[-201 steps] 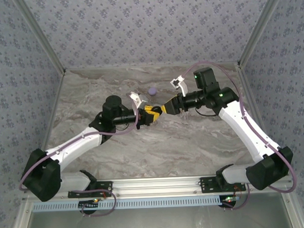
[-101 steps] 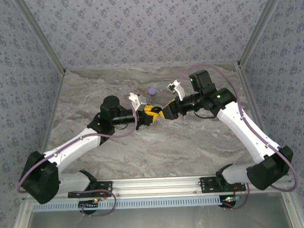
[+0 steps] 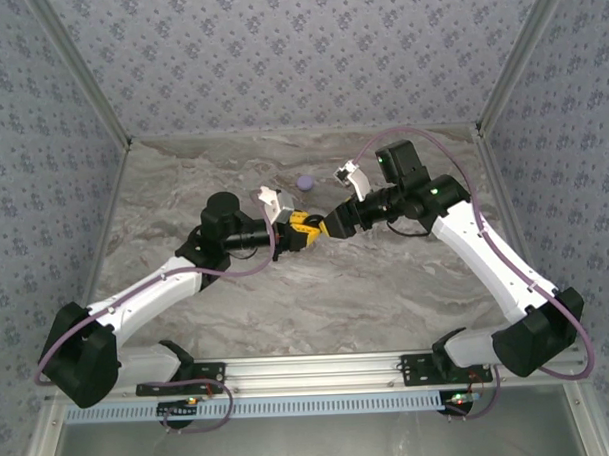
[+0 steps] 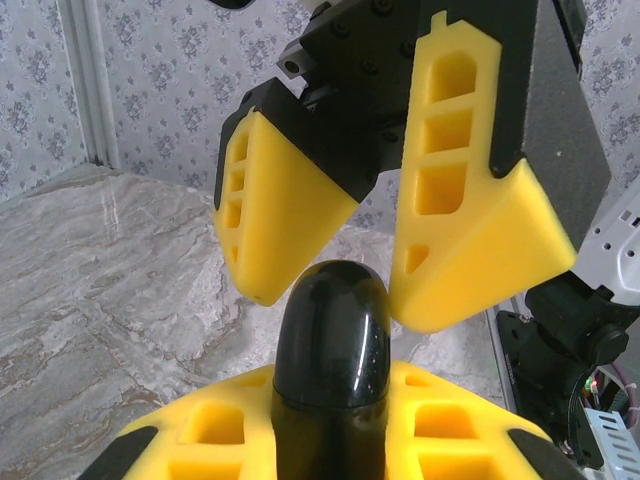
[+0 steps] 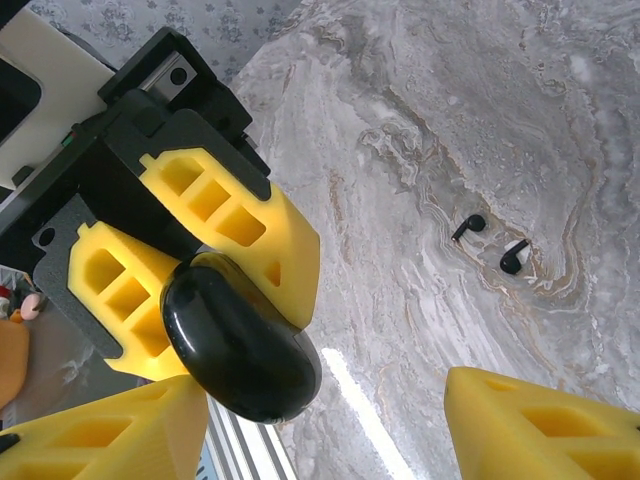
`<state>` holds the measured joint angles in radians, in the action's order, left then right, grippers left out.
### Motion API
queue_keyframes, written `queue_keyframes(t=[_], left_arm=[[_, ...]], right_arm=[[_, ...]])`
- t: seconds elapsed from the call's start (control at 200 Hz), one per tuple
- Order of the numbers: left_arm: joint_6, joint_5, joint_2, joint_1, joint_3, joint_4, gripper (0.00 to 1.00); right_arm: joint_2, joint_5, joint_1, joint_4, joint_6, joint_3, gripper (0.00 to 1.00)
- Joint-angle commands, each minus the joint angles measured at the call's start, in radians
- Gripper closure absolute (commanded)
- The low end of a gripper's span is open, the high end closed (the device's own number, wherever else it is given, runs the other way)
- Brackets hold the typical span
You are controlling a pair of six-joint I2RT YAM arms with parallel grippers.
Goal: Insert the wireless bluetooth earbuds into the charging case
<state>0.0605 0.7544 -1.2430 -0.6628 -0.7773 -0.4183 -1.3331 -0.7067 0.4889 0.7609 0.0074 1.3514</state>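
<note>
Above the middle of the table (image 3: 386, 275), off the surface:

Item 1. Left gripper (image 3: 303, 231): jaws drawn nearly together, clamped on the charging case (image 4: 332, 350). The case is carried clear of the marble, its rounded end projecting past the fingertips toward the other arm.

Item 2. Right gripper (image 3: 327, 225): jaws parted a moderate way, holding nothing. Its two fingers flank the projecting end of the case, one on each side; whether they touch it cannot be told. The case's long axis runs slantwise toward that gap, so a closing move would meet it at an angle.

Item 3. Wireless bluetooth earbuds (image 5: 468, 227): two, lying side by side on the marble below, well apart from both grippers. The right arm, being free, appears better placed to fetch them.

Item 4. Lilac disc (image 3: 305, 182): on the table, farther back.
</note>
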Motion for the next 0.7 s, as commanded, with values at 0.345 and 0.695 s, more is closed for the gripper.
queue_keyframes(t=[0.345,0.695], left_arm=[[-0.034,0.057,0.037,-0.024,0.000,-0.019,0.87],[-0.039,-0.077,0.033,-0.024,0.001,0.042,0.87]], right_arm=[[0.013,0.082,-0.045,-0.039,0.076,0.014,0.35],[0.051,0.116,-0.071,-0.068,0.105,-0.004,0.33]])
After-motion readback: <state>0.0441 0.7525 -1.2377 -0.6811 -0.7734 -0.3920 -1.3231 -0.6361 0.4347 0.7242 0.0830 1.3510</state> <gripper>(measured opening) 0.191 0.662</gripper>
